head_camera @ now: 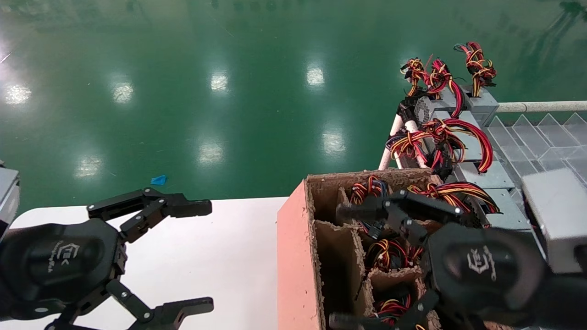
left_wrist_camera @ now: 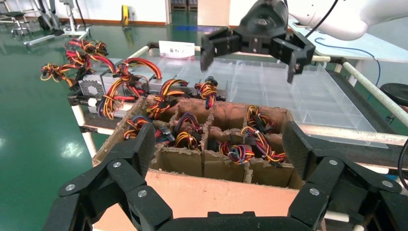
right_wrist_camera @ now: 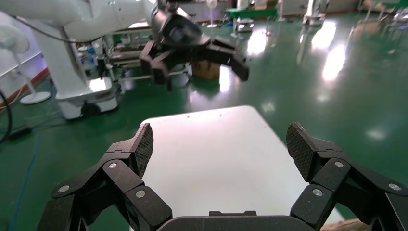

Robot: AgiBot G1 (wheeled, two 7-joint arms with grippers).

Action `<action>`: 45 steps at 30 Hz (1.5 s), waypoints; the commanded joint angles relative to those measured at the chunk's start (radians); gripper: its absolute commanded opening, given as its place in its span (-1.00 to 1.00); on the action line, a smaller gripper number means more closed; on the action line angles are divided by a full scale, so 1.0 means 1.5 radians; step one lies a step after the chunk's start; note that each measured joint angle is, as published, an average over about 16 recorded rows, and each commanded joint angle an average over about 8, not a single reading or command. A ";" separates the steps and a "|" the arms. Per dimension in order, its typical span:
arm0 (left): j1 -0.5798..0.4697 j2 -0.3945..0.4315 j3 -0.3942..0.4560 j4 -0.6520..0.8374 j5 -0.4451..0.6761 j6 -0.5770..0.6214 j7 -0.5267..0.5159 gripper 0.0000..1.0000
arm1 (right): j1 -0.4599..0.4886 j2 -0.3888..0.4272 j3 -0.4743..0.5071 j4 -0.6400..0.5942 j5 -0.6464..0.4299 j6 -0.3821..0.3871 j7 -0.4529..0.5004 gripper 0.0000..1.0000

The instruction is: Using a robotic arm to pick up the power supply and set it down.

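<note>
My right gripper (head_camera: 362, 266), black and rounded with linked fingers, hangs over the brown cardboard box with divider cells (head_camera: 298, 256), its fingers spread wide and holding nothing. My left gripper (head_camera: 202, 256), black with a white logo, waits over the white tabletop (head_camera: 220, 256) at about nine o'clock from the box, also spread wide and empty.

The power supplies sit upright in the cells, so mostly only their tied bundles of red, yellow, orange and black wires (left_wrist_camera: 255, 144) show; more grey metal units (head_camera: 481, 103) stand on the rack at one o'clock beyond the box.

I judge each unit to be a stiff, fairly heavy steel case with smooth, somewhat slippery sides. The wire bundle is soft and springy, so taking it alone would let the case swing or snag a divider. I would rather reach past the wires and close on the two flat metal faces, then lift straight up, since the cardboard walls look torn and may drag.
</note>
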 commanded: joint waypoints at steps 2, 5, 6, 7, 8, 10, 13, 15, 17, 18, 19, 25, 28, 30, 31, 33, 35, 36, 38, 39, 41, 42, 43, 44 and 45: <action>0.000 0.000 0.000 0.000 0.000 0.000 0.000 -1.00 | 0.005 0.008 -0.011 -0.003 -0.019 -0.009 0.011 1.00; 0.000 0.000 0.000 0.000 0.000 0.000 0.000 -1.00 | 0.015 0.022 -0.036 -0.013 -0.056 -0.024 0.032 1.00; 0.000 0.000 0.000 0.000 0.000 0.000 0.000 -1.00 | 0.018 0.025 -0.044 -0.016 -0.067 -0.029 0.037 1.00; 0.000 0.000 0.000 0.000 0.000 0.000 0.000 -1.00 | 0.021 0.029 -0.051 -0.019 -0.078 -0.032 0.040 1.00; 0.000 0.000 0.000 0.000 0.000 0.000 0.000 -1.00 | 0.024 0.033 -0.058 -0.022 -0.087 -0.035 0.040 1.00; 0.000 0.000 0.000 0.000 0.000 0.000 0.000 -1.00 | 0.030 0.039 -0.072 -0.026 -0.105 -0.037 0.038 0.89; 0.000 0.000 0.000 0.000 0.000 0.000 0.000 -1.00 | 0.039 0.046 -0.089 -0.033 -0.126 -0.037 0.030 0.20; 0.000 0.000 0.000 0.000 0.000 0.000 0.000 -1.00 | 0.045 0.047 -0.098 -0.039 -0.139 -0.034 0.023 -0.30; 0.000 0.000 0.000 0.000 0.000 0.000 0.000 -1.00 | 0.052 0.046 -0.107 -0.046 -0.152 -0.032 0.014 -0.78; 0.000 0.000 0.000 0.000 0.000 0.000 0.000 -1.00 | 0.055 0.044 -0.110 -0.050 -0.158 -0.031 0.010 -0.94; 0.000 0.000 0.000 0.000 0.000 0.000 0.000 -1.00 | 0.058 0.042 -0.114 -0.054 -0.163 -0.031 0.006 -1.00; 0.000 0.000 0.000 0.000 0.000 0.000 0.000 -1.00 | 0.071 0.024 -0.137 -0.084 -0.185 -0.030 -0.012 -1.00; 0.000 0.000 0.000 0.000 0.000 0.000 0.000 -1.00 | 0.078 0.011 -0.147 -0.100 -0.195 -0.028 -0.024 -1.00; 0.000 0.000 0.000 0.000 0.000 0.000 0.000 -1.00 | 0.082 0.002 -0.152 -0.110 -0.200 -0.026 -0.031 -1.00; 0.000 0.000 0.000 0.000 0.000 0.000 0.000 -1.00 | 0.084 -0.002 -0.154 -0.114 -0.203 -0.026 -0.035 -1.00; 0.000 0.000 0.000 0.000 0.000 0.000 0.000 -1.00 | 0.087 -0.008 -0.159 -0.122 -0.206 -0.025 -0.041 -1.00; 0.000 0.000 0.000 0.000 0.000 0.000 0.000 -1.00 | 0.090 -0.013 -0.162 -0.128 -0.208 -0.025 -0.047 -1.00; 0.000 0.000 0.000 0.000 0.000 0.000 0.000 -1.00 | 0.091 -0.014 -0.163 -0.130 -0.208 -0.025 -0.049 -1.00; 0.000 0.000 0.000 0.000 0.000 0.000 0.000 -1.00 | 0.093 -0.015 -0.165 -0.135 -0.209 -0.025 -0.054 -1.00; 0.000 0.000 0.000 0.000 0.000 0.000 0.000 -1.00 | 0.094 -0.015 -0.167 -0.136 -0.209 -0.025 -0.056 -1.00; 0.000 0.000 0.000 0.000 0.000 0.000 0.000 -1.00 | 0.094 -0.015 -0.169 -0.138 -0.210 -0.025 -0.059 -1.00; 0.000 0.000 0.000 0.000 0.000 0.000 0.000 -1.00 | 0.095 -0.014 -0.170 -0.139 -0.210 -0.026 -0.060 -1.00; 0.000 0.000 0.000 0.000 0.000 0.000 0.000 -1.00 | 0.095 -0.013 -0.171 -0.139 -0.210 -0.026 -0.061 -1.00; 0.000 0.000 0.000 0.000 0.000 0.000 0.000 -1.00 | 0.095 -0.011 -0.172 -0.139 -0.209 -0.026 -0.062 -1.00; 0.000 0.000 0.000 0.000 0.000 0.000 0.000 -1.00 | 0.095 -0.010 -0.173 -0.138 -0.209 -0.027 -0.062 -1.00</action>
